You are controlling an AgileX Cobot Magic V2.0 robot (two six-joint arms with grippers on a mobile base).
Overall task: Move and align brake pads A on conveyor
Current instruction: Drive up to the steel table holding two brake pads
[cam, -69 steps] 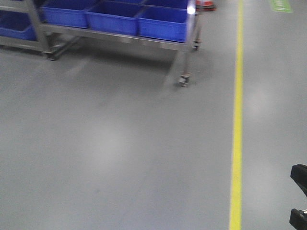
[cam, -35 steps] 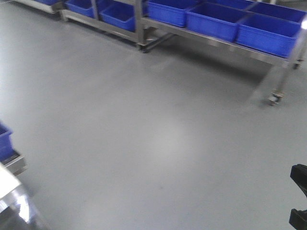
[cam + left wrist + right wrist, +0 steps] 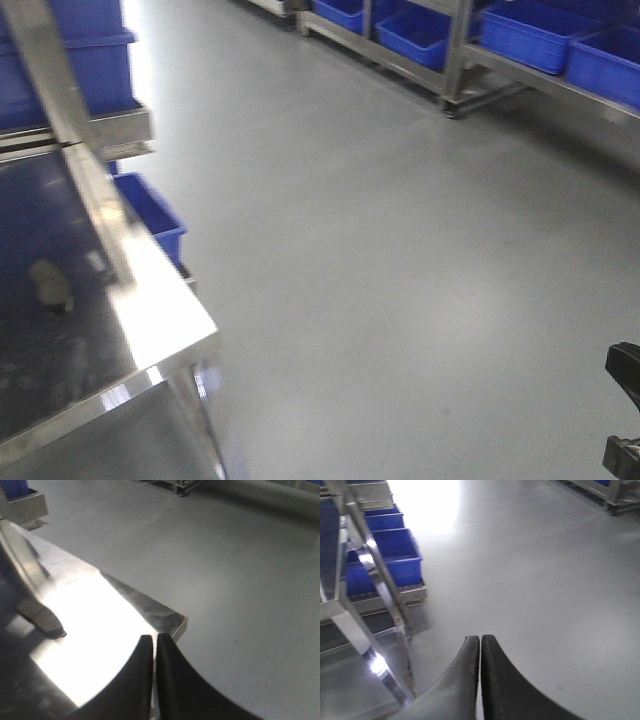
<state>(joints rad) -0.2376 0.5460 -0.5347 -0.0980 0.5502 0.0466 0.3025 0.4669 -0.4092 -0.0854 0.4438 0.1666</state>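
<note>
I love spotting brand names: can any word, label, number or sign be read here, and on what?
None can be read. The blue bins, the steel tabletop and the brake pad show no print that I can make out; all views are blurred.

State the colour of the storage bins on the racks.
Blue; the bins show best in the exterior front-facing view.

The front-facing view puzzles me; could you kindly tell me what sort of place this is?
Most likely a factory or warehouse floor: steel racks carrying blue bins, a smooth grey floor, and a shiny steel table at the left.
</note>
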